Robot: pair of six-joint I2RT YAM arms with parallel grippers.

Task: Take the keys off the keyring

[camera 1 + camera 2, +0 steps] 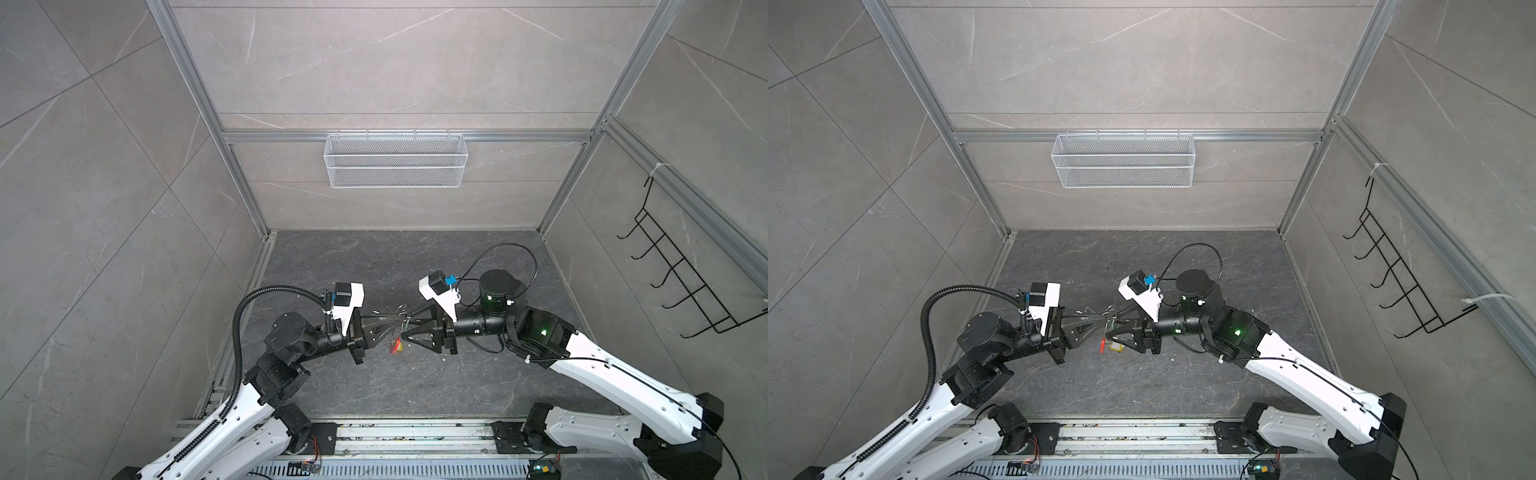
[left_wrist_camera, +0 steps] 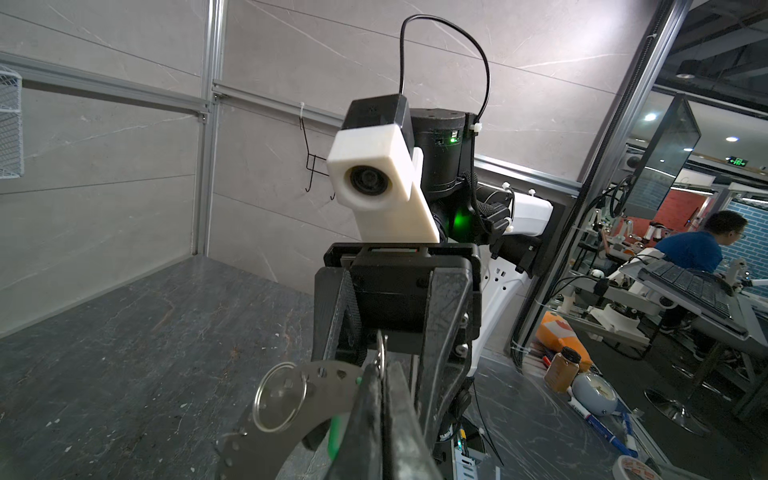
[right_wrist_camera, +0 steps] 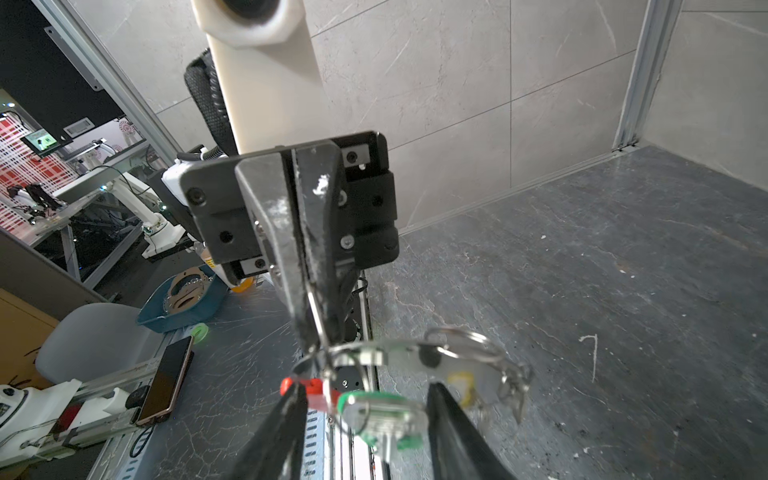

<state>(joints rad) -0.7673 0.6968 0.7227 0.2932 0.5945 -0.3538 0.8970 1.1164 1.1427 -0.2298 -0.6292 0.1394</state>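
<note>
- Grippers — you have two: the left gripper (image 2: 382,374) and the right gripper (image 3: 363,392).
- Key tags — you can count two: one green tag (image 3: 384,413), one yellow tag (image 1: 1116,348).
- Red curved piece (image 1: 1102,345): one.
- White mesh basket (image 1: 395,160): one.
- Black hook rack (image 1: 685,259): one.

A white mesh basket (image 1: 395,176) and a black hook rack (image 1: 683,261) hang on the walls.
</note>
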